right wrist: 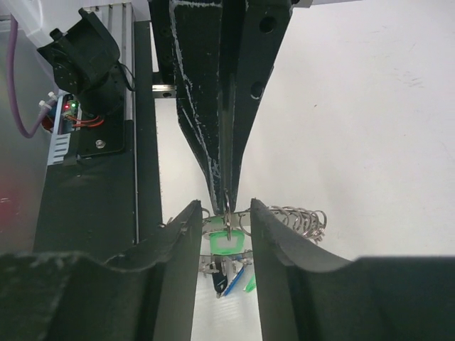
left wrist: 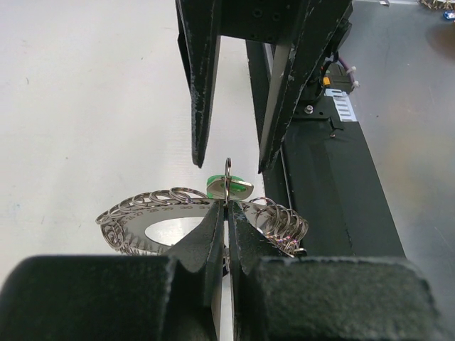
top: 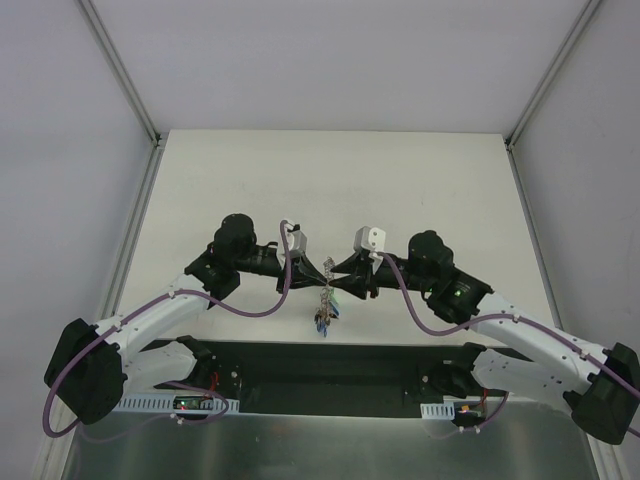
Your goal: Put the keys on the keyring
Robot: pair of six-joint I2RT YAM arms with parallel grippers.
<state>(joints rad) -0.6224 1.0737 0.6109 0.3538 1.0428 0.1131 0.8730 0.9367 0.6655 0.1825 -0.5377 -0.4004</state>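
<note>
A: While the keyring [left wrist: 128,229] hangs in mid-air, what is listed?

B: Item: left fingers [left wrist: 210,241], pressed together, clamped on its edge. Item: green-headed key [right wrist: 226,243], just beyond at the rim, between the right fingers [right wrist: 181,241], which stand apart. Item: remaining keys [right wrist: 231,280], dangling beneath, above the bench [left wrist: 71,106].

A: Handling note?

B: Likely: close squarely on the green head, hold the ring steady, thread slowly.
</note>
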